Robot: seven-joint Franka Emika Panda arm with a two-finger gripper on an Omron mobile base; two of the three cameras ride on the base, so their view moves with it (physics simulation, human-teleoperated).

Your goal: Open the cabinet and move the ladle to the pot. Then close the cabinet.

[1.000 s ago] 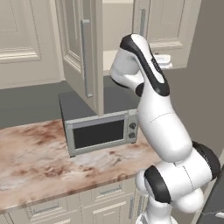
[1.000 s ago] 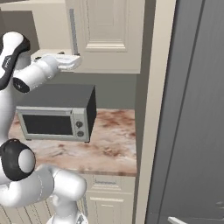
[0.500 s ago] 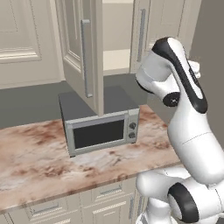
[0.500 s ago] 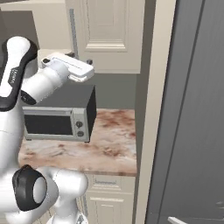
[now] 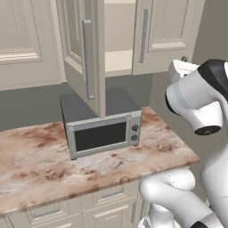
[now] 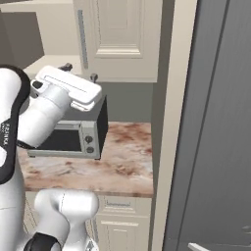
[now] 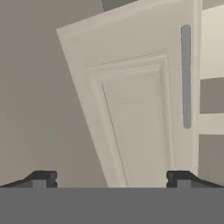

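Observation:
The cream wall cabinet (image 5: pixel 118 60) has its left door (image 5: pixel 75 40) swung open, showing a bare cream shelf. Its right door (image 6: pixel 120 34) is shut, with a grey bar handle (image 6: pixel 82 39). My gripper (image 6: pixel 79 72) is open and holds nothing. It hovers well out from the microwave, in front of and a little below the shut door. In the hand view the gripper (image 7: pixel 111 178) faces the open left door (image 7: pixel 135 118), whose handle (image 7: pixel 186 76) is at the right with shelves beyond it. The ladle and the pot are out of view.
A grey microwave (image 5: pixel 102 131) stands on the marbled counter (image 5: pixel 40 160) under the cabinet, with drawer fronts (image 5: pixel 111 196) below. A cream side panel (image 6: pixel 174 108) and a tall dark grey unit (image 6: pixel 220 122) close off the right.
The arm has drawn back from the cabinet, carrying the hand away from the shut right door. The gripper stayed open. The cabinet has not moved.

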